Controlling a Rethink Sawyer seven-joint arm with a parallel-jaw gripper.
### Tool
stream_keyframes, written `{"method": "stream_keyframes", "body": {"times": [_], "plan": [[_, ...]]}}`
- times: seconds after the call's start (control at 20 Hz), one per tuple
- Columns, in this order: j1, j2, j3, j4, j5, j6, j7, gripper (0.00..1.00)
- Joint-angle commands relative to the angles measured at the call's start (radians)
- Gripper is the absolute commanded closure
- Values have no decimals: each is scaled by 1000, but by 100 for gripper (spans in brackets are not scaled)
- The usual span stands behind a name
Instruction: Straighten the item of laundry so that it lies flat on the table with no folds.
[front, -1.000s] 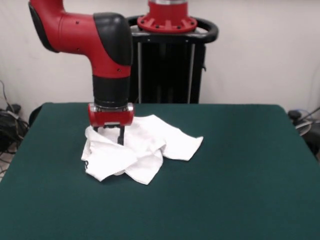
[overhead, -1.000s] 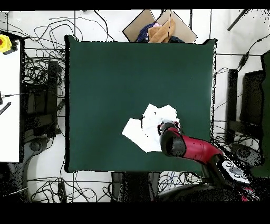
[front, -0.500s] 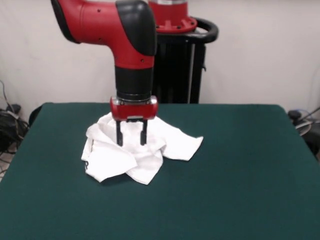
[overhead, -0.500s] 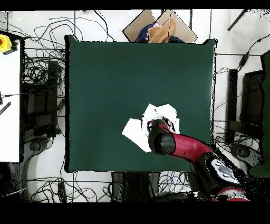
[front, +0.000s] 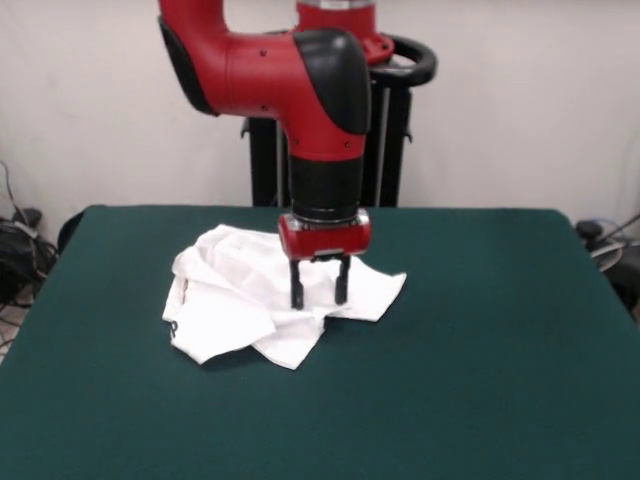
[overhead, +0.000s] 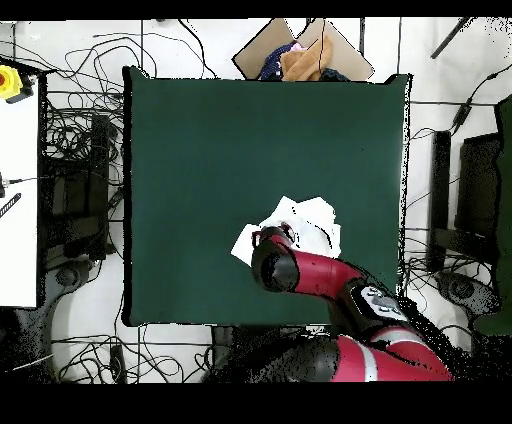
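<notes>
Your claw (front: 319, 294) with fingers spread apart, tips down at the crumpled white shirt (front: 240, 300), over the shirt's edge away from the pedestal, shirt bunched in folds on the green bench (front: 480, 350), toward the bench's pedestal side

The red and black arm reaches forward from the base, its thick upper link lying level, then bends at a black elbow into a wrist that points straight down. The end effector (front: 319, 287) hangs vertically below the red wrist collar, its two dark fingers (front: 296, 288) parted with a clear gap between them. From overhead the arm's links hide the end effector.
</notes>
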Motion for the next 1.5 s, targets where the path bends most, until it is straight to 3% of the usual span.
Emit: {"method": "stream_keyframes", "body": {"times": [0.05, 0.25, 0.7, 1.0, 1.15, 1.35, 1.5], "plan": [[83, 56, -153, -59, 62, -113, 239, 0], [105, -15, -200, -56, 62, -73, 200, 0], [132, -180, -179, -37, 92, 116, 188, 0], [134, -18, -198, -106, 64, -94, 207, 0], [161, 62, -263, -157, 36, -184, 170, 0], [171, 139, -322, -207, -5, -258, 109, 0], [146, 194, -313, -241, -34, -300, 96, 0]]}}
